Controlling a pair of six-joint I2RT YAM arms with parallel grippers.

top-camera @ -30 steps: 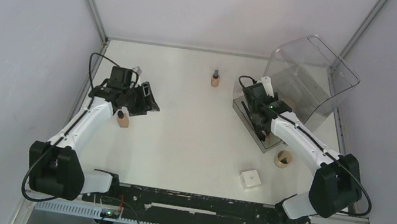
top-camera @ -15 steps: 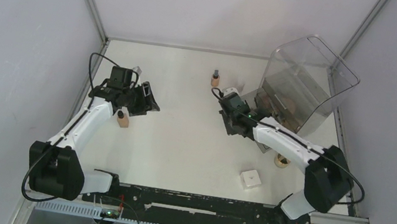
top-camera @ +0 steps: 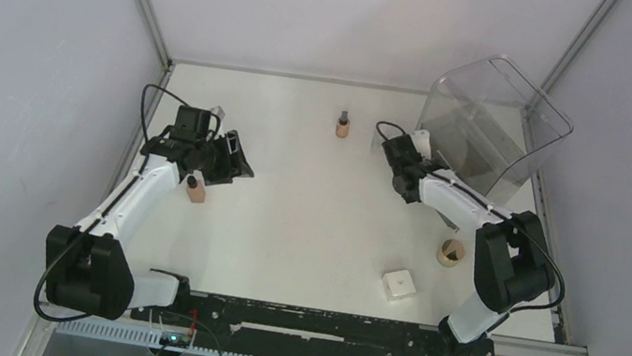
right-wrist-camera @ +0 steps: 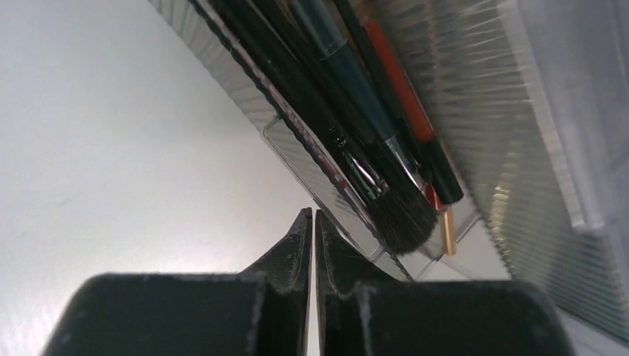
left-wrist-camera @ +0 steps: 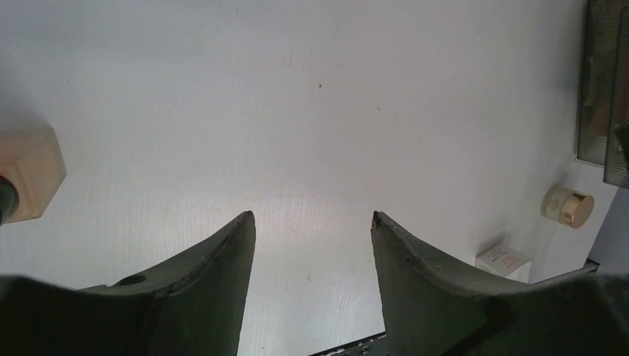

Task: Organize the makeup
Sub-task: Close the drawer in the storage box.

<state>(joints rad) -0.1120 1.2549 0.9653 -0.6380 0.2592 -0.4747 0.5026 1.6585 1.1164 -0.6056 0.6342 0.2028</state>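
From above, the left tool (top-camera: pixel 237 161) hangs just beside a tan dark-capped bottle (top-camera: pixel 193 188), the right tool (top-camera: pixel 394 155) by the clear bin (top-camera: pixel 491 119); a round gold-lidded jar and a white box (top-camera: pixel 398 284) lie on the worktop (top-camera: pixel 296 222); left wrist: fingers apart above the worktop; right wrist: fingers together, beside a clear tray (right-wrist-camera: pixel 293 152) of black brushes (right-wrist-camera: pixel 348 152).

The left arm (top-camera: pixel 124 206) and right arm (top-camera: pixel 456 197) are built of white shells (top-camera: pixel 151 180) and black joints (top-camera: pixel 88 272), with black cables (top-camera: pixel 143 105) looped at the wrists. Each is ended by dark tapered fingers (left-wrist-camera: pixel 200 289).
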